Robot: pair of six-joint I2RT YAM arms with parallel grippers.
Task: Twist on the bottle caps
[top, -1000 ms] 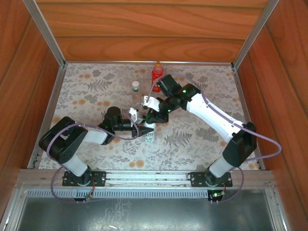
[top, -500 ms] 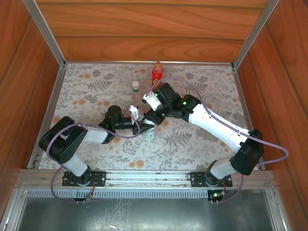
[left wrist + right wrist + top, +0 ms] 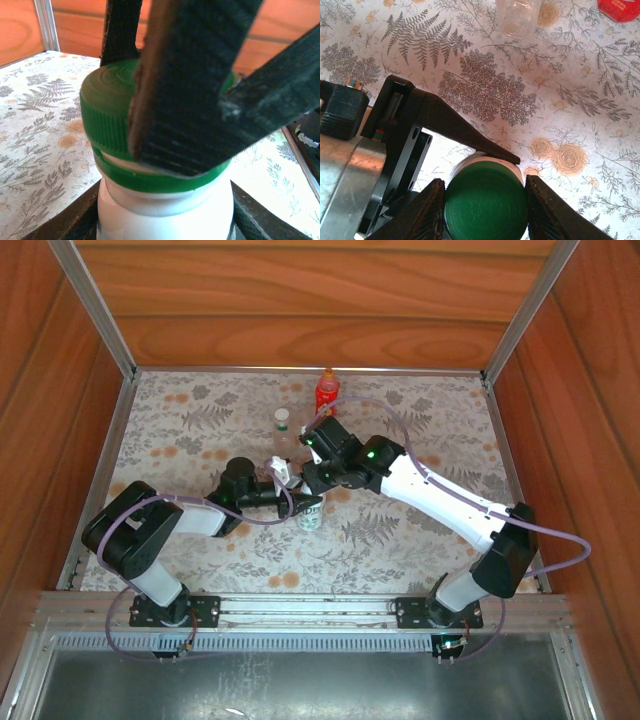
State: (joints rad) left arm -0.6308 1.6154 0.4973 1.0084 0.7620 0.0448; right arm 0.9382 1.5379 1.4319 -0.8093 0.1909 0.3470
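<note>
Hidden parts: in the top view the white bottle [image 3: 312,518] is mostly covered by the two grippers that meet over it, and its label cannot be read.
Cut off: in the right wrist view the clear bottle [image 3: 518,17] and the red bottle [image 3: 620,7] are cut by the upper edge.
Hard to make out: in the left wrist view the dark fingers [image 3: 200,100] in front of the cap are blurred.
White bottle: stands upright in the middle of the flowered table cover [image 3: 180,440], between the two arms.
Green cap [image 3: 485,207]: sits on the neck of the white bottle. A thin white slit shows under its left part, and I cannot tell if it is fully screwed.
Left gripper [image 3: 298,503]: clenched on the body of the white bottle, one finger on each side below the cap.
Right gripper [image 3: 485,187]: grasping the green cap from above, both fingers pressed on its ridged side.
Clear bottle: upright behind the white one. The cover's pattern shows through its wall, and what is in it I cannot tell.
Red bottle: upright near the back edge, with an orange tip on top. Its contents are not visible.
</note>
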